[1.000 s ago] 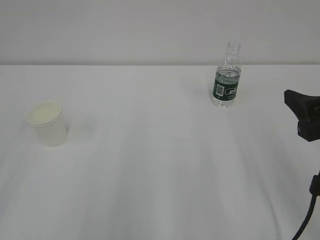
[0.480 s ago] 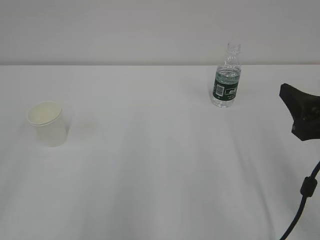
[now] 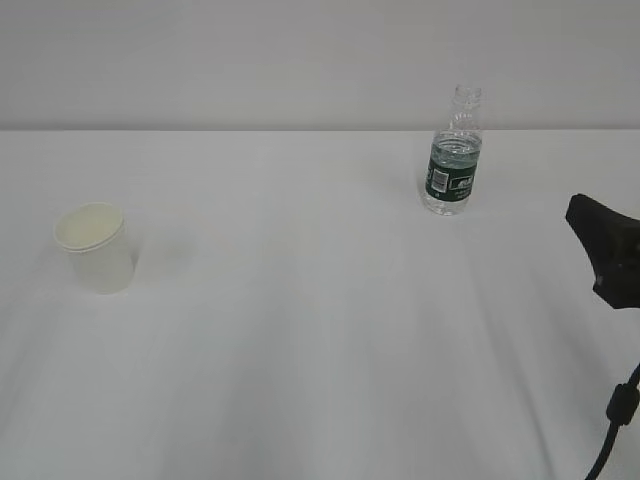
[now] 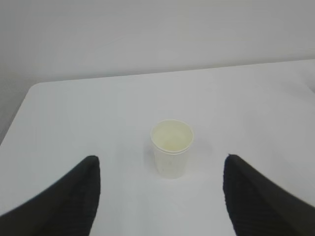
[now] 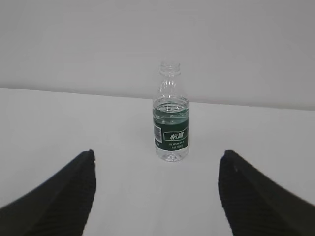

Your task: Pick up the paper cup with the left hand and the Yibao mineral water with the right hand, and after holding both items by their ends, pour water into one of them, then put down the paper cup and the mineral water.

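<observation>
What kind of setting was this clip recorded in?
Probably a lab test bench: a bare white table against a plain wall, holding only a paper cup and an uncapped water bottle, with black robot grippers nearby.

A white table (image 3: 300, 330) meets a plain, pale grey wall (image 3: 250, 60), seemingly under soft light.

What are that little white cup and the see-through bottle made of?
The cup looks like matte white paper, judging by its rolled rim and cream inside. The bottle looks like thin clear plastic: ribbed, glossy, water visible inside, with a dark green label band, probably printed film.
</observation>
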Robot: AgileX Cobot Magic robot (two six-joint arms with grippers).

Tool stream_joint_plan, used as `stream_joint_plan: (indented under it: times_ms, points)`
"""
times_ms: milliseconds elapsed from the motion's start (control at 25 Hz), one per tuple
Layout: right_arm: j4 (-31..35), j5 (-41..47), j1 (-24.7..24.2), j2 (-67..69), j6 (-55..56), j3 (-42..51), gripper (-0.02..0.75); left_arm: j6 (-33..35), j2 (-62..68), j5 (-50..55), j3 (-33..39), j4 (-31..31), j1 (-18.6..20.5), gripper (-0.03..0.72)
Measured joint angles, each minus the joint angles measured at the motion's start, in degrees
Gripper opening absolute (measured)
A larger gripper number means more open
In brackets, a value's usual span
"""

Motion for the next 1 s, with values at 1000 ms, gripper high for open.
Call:
stream_joint_plan:
  times_ms: [1000]
  points:
    - [-6.31,-20.85,0.00,18.04,4.31,1.73,0.588,0.00,6.55,-18.83,5.74,0.23,0.00,0.540]
